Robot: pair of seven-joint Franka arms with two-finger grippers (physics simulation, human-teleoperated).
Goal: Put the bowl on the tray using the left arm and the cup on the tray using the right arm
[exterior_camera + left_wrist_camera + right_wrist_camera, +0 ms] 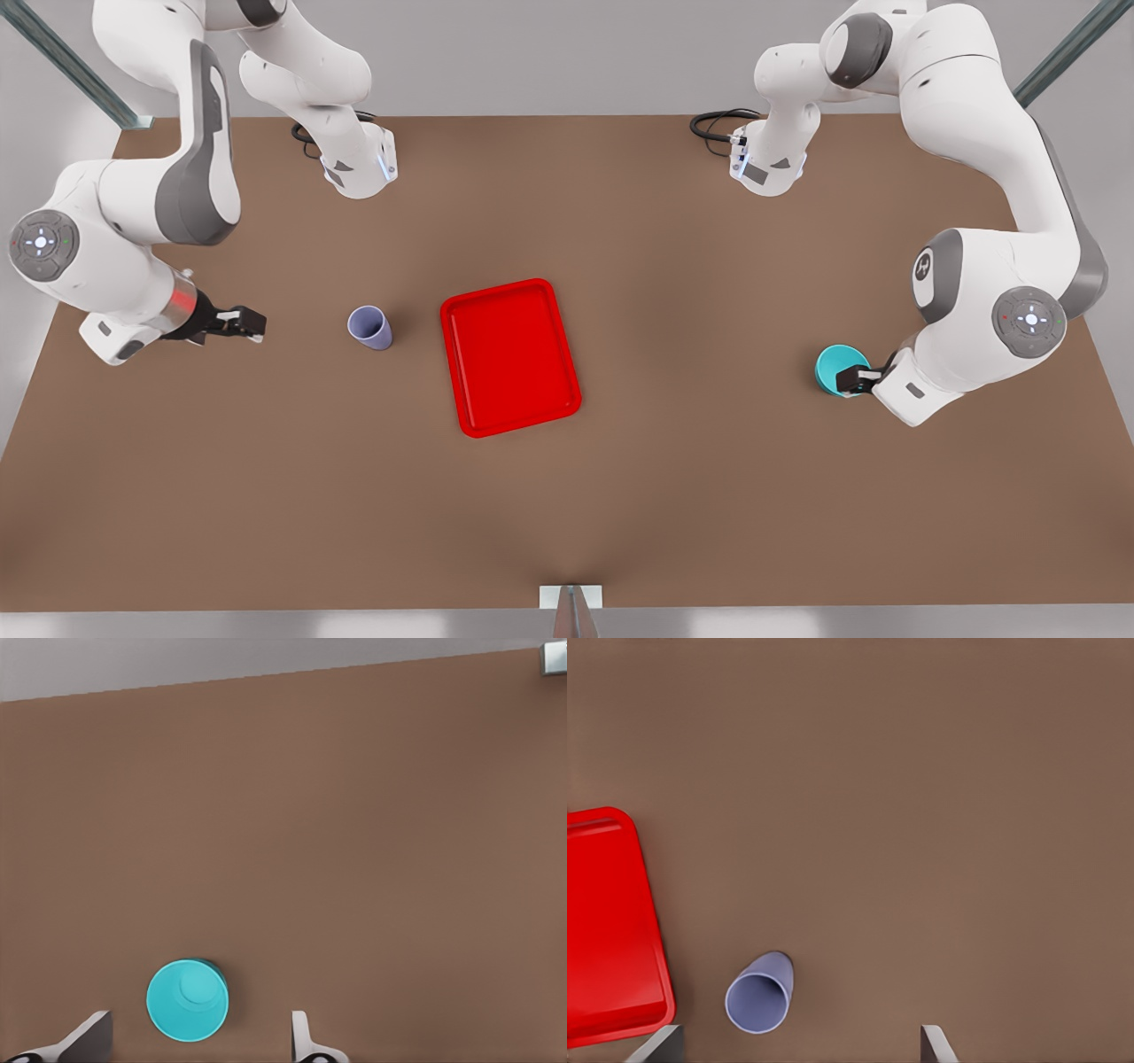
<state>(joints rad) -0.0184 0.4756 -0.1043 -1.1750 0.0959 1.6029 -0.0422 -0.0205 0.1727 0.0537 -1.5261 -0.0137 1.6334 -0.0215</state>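
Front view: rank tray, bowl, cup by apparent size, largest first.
1. The red tray, by far the largest.
2 and 3. The teal bowl and the lavender cup look about alike; the left pincer covers part of the bowl, so I won't rank them.

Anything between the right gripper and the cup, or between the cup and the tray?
Nothing visible. Bare table lies between the open right gripper and the cup, and between the cup and the tray.
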